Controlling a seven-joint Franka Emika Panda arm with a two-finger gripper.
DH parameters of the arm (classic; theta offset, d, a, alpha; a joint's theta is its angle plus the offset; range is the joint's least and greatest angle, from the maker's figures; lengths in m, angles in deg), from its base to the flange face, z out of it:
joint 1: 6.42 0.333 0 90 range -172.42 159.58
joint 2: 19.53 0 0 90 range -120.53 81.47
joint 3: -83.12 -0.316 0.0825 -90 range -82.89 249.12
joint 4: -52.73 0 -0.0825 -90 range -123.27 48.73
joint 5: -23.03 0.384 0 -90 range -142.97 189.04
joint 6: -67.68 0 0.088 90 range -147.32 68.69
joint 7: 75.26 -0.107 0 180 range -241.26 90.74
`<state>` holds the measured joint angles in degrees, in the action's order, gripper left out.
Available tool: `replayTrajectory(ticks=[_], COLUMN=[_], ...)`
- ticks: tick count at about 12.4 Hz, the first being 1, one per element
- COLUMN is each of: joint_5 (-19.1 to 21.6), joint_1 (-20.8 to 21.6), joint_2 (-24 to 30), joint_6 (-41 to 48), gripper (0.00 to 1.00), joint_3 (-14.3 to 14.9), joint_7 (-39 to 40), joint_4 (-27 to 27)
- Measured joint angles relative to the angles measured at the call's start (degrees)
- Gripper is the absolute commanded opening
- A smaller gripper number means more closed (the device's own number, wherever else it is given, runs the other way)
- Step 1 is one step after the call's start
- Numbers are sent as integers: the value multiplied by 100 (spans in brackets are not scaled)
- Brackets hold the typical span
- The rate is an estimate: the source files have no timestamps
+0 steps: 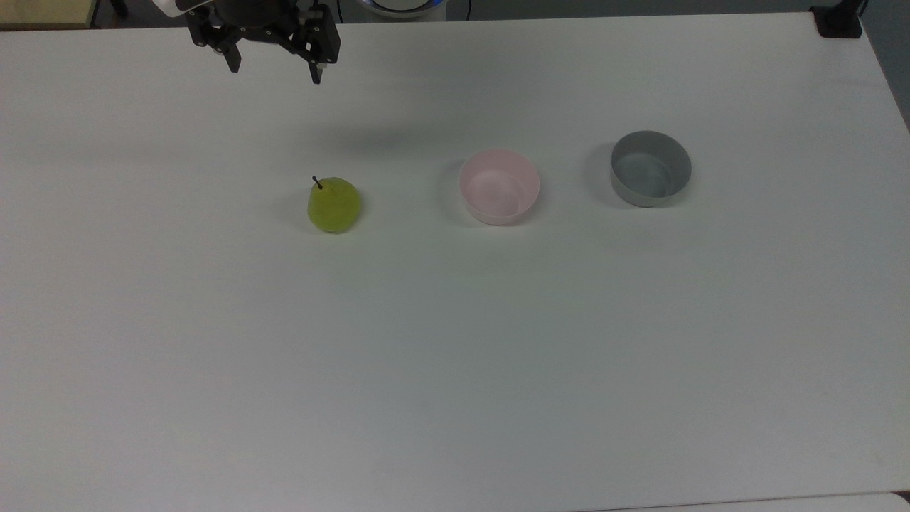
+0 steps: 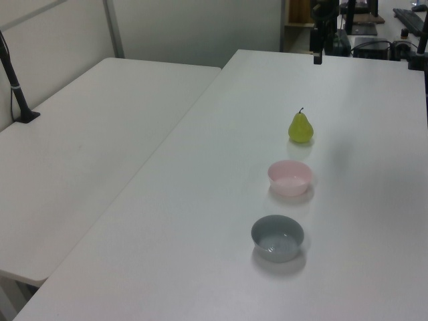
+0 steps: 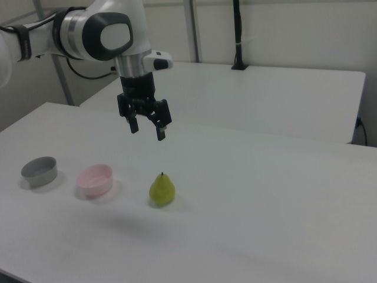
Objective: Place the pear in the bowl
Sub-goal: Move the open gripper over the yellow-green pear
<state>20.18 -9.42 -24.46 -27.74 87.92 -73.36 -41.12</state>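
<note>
A: Surface: a white table point(image 1: 455, 355), with a second white table point(image 3: 283, 88) beside it in the right view.

B: Cut off?

A: In the top view the arm is cropped at the upper edge. The gripper point(image 1: 275, 75) point(image 3: 147, 131) hangs in the air, fingers spread, empty. The right view shows the wrist and part of the arm.

B: Task items?

A: The pear point(image 1: 333, 205) point(image 3: 162, 188) point(image 2: 301, 127) stands upright on the table, below the gripper and apart from it. The bowl point(image 1: 499, 186) point(image 3: 95, 180) point(image 2: 290, 177), pink, sits beyond the pear; the grey bowl point(image 1: 650, 168) point(image 3: 39, 170) point(image 2: 277, 237) lies farthest from the gripper.
</note>
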Motion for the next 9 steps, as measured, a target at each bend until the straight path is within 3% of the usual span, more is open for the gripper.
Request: replayTrajectory(ticks=[9], joint_5=[92], joint_1=[27], joint_2=[-48], joint_6=[3], gripper=[100], joint_3=[-44], joint_7=[-3], joint_4=[-8])
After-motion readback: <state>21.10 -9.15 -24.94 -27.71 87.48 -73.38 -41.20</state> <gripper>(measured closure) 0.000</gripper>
